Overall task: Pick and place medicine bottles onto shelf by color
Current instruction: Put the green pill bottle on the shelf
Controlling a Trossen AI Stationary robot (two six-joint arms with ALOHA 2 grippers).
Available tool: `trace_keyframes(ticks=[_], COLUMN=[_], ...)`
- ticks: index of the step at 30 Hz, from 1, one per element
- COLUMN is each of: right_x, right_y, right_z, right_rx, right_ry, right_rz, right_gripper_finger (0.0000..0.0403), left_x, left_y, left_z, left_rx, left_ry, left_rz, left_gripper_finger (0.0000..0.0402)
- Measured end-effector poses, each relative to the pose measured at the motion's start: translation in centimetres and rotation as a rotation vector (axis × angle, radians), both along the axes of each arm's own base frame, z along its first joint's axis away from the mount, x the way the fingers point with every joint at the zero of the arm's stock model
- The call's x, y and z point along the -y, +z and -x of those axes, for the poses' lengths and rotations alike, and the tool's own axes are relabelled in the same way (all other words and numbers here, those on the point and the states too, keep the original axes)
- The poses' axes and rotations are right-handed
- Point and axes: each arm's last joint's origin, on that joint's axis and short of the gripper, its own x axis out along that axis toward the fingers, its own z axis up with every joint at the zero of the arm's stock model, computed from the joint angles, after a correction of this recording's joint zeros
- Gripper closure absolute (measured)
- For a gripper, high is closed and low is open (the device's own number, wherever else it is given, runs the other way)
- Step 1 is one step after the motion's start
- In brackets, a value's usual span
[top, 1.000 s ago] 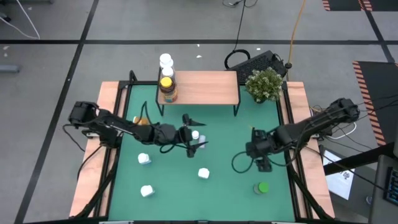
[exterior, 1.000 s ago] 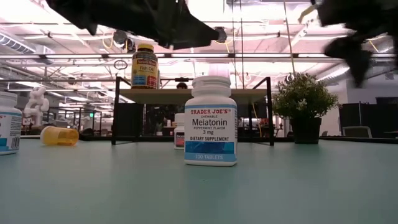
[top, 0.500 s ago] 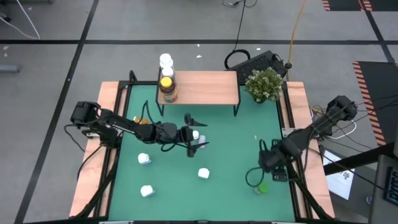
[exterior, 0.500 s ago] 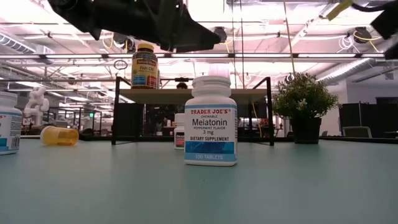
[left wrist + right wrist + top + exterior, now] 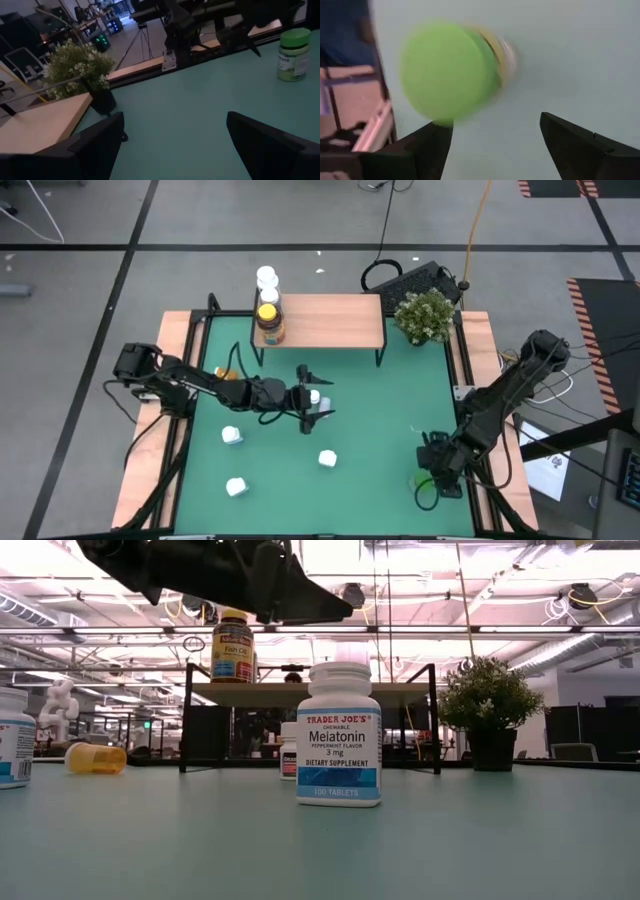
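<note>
Two claws stand open: the right claw (image 5: 428,483) hangs over the green bottle (image 5: 422,479) near the worktop's (image 5: 380,430) right edge, the left claw (image 5: 315,402) is held high above mid-worktop, not yet gripping. Three bottles already stand at the shelf's (image 5: 335,320) left end; I judge several remain, with much free shelf.

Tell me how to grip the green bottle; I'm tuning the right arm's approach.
Judging by its pose, take the green bottle around the body just under its wide cap, coming down from above. It stands upright on the table with open space around it, and the right gripper is open right above it.
</note>
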Motion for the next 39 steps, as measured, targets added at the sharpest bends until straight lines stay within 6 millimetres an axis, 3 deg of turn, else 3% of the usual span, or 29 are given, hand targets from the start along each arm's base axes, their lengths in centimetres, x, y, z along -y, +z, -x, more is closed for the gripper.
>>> trace_keyframes(ticks=[7, 17, 25, 31, 39], right_x=[0.3, 1.3, 3.0, 4.5, 5.7], right_y=[-1.9, -4.5, -6.1, -7.0, -7.5], right_z=[0.2, -0.7, -1.5, -0.9, -1.1], right_rx=[0.076, 0.314, 0.662, 0.916, 0.918], right_ry=[0.025, 0.116, 0.218, 0.297, 0.243], right_rz=[0.009, -0.069, -0.05, -0.041, -0.021], right_gripper_finger=[0.0136, 0.018, 0.0186, 0.0186, 0.0186], left_x=[-0.1, -0.1, -0.1, -0.1, -0.1], left_y=[0.1, 0.1, 0.1, 0.1, 0.1], left_z=[0.0, 0.0, 0.0, 0.0, 0.0], left_rx=[0.007, 0.008, 0.015, 0.016, 0.015], left_ry=[0.004, 0.007, 0.006, 0.005, 0.006], left_rz=[0.002, 0.012, 0.013, 0.014, 0.015], left_gripper_finger=[0.0046, 0.0046, 0.0046, 0.0046, 0.0046])
